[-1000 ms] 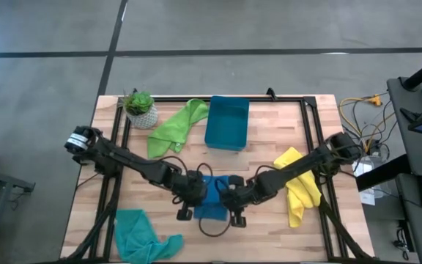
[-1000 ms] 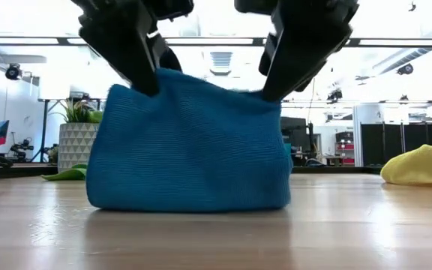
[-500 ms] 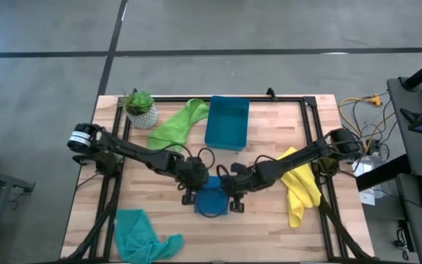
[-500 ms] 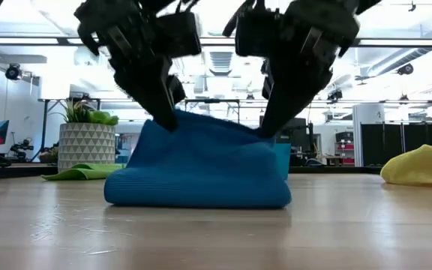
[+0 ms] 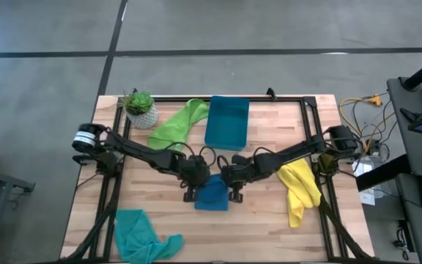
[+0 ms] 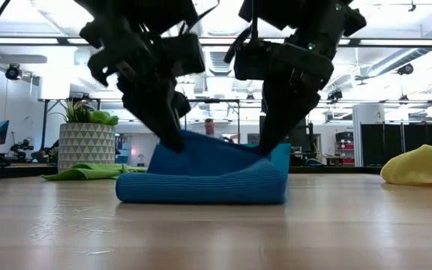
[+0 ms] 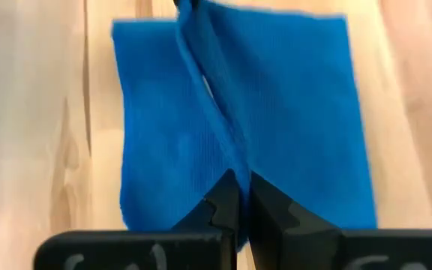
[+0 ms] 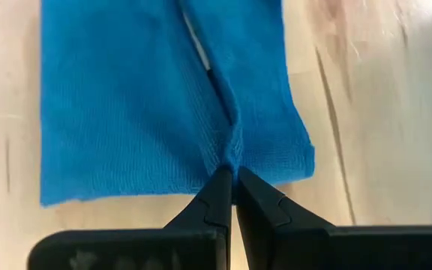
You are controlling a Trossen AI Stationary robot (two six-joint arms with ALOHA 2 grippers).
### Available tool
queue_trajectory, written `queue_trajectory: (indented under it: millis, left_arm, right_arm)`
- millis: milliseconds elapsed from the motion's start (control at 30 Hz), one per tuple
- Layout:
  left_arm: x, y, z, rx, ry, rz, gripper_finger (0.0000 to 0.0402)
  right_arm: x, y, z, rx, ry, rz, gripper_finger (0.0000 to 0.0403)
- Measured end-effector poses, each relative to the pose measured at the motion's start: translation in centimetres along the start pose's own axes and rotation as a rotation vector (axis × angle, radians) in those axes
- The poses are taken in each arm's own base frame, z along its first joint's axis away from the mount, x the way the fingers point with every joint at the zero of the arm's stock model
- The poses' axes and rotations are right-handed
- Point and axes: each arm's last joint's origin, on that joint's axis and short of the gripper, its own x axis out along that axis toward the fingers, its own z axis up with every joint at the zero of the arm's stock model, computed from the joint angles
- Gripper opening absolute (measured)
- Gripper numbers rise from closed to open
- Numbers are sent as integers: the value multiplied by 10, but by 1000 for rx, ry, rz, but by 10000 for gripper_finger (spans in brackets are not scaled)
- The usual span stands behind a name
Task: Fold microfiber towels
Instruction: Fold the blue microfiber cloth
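Observation:
The blue towel [image 5: 212, 196] lies low and doubled over on the table's middle, and also shows in the low view [image 6: 201, 186]. My left gripper [image 5: 193, 188] is shut on its left end and my right gripper [image 5: 232, 188] on its right end, both slanting down. A lime green towel [image 5: 174, 125] lies crumpled at the far left. The yellow towel [image 5: 300, 187] lies at the right. A teal towel [image 5: 141, 235] lies at the near left. My left gripper pinches a raised ridge of the blue cloth [image 7: 227, 161] between its two fingers at the towel's left end, slanting down from above. The held part [image 6: 172, 144] stands a little above the rest, which lies flat on the table. My right gripper pinches a raised ridge of the blue cloth [image 8: 229, 154] between its two fingers at the towel's right end, slanting down from above. The held part [image 6: 261, 150] is slightly raised, and the towel's lower layers rest on the table.
A teal-blue plastic bin [image 5: 227, 122] stands just beyond the blue towel at the far middle. A potted plant [image 5: 139, 108] stands at the far left corner. Bare wood [image 5: 255, 227] lies near the front edge between the teal and yellow towels.
Both grippers have gone down and toward the table's far edge, still shut on the blue towel. Its held upper edge has come over and down. The towel has sunk from a tall upright sheet to a low folded pad, its bottom staying on the table.

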Motion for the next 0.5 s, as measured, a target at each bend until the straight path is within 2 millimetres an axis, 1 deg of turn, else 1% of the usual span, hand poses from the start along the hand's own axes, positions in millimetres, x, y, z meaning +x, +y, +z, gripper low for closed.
queue_trajectory:
  millis: [167, 233, 367, 500]
  left_arm:
    - [13, 7, -6, -29, 48, 16, 1]
    - [15, 10, -7, -40, 58, 47, 9]
    - [15, 20, -10, -77, 80, 137, 44]
    - [6, 31, -9, -99, 77, 210, 93]
  right_arm:
    - [2, -8, 1, 6, -1, -10, 11]
    - [3, -12, 0, 23, 5, -17, 17]
    - [5, -21, -2, 94, 19, -42, 40]
    - [3, -29, -1, 140, -7, -95, 74]
